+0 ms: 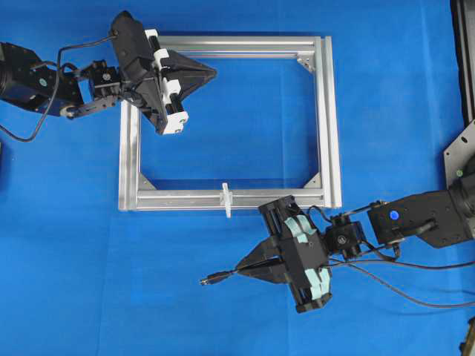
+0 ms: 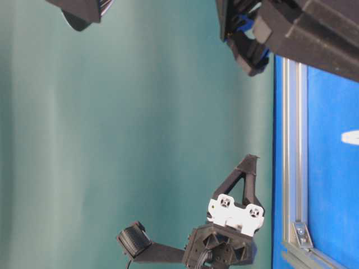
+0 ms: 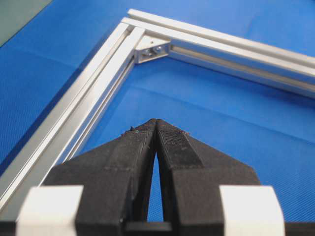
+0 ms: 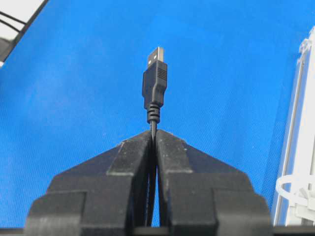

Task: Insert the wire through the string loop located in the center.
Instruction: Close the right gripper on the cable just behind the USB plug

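Right gripper (image 1: 245, 271), lower middle of the overhead view, pinched shut on the wire (image 1: 223, 278) just behind the plug; plug tip pointing toward the left edge, clear of the fingers (image 4: 133, 152) in the right wrist view. Left gripper (image 1: 211, 72), upper left, pressed together on nothing, hovering inside the frame (image 1: 329, 119) near its top rail. String loop (image 1: 227, 200) standing on the bottom rail, centre of the overhead view, just up and right of the plug tip.

Risks, as a judgement:
- Plug aimed along the rail, not through the loop; without a turn of the wrist, likely to pass beside it.
- Loop small and floppy; apt to bend aside if nudged by the plug shoulder.
- Short stub of wire ahead of the grip; fingers liable to hit the rail first.

Right arm reaching in from the right edge, wrist tipped down; left arm from the upper left.
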